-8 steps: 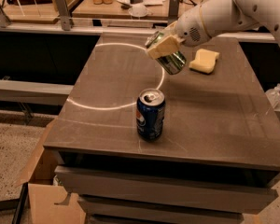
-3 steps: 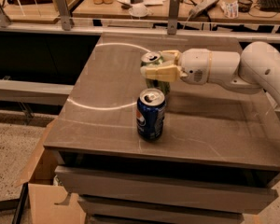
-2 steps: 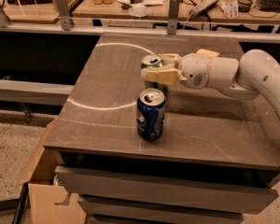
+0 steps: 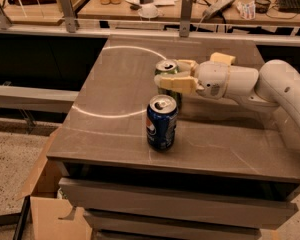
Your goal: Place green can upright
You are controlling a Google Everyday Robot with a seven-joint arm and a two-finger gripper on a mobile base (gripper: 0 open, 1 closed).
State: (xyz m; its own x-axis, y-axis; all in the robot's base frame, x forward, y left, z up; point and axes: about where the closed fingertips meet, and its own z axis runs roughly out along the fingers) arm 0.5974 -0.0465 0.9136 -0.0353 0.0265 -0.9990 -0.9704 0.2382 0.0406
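The green can (image 4: 166,67) stands upright with its silver top up, at the middle of the grey table (image 4: 110,109), just behind the dark blue Pepsi can (image 4: 161,122). My gripper (image 4: 177,75) reaches in from the right, and its cream fingers (image 4: 176,83) sit on either side of the green can, opening. The can's lower part is hidden behind the front finger and the Pepsi can, so I cannot tell if it touches the table.
A yellow sponge (image 4: 222,58) lies behind my wrist. My white arm (image 4: 285,91) spans the table's right side. A railing (image 4: 140,31) and a cluttered desk lie beyond the far edge. A cardboard box (image 4: 45,219) is on the floor at lower left.
The gripper came down from the air, where it held the green can tilted, to table level at the centre; the can is now upright. Over the last second it barely moved.
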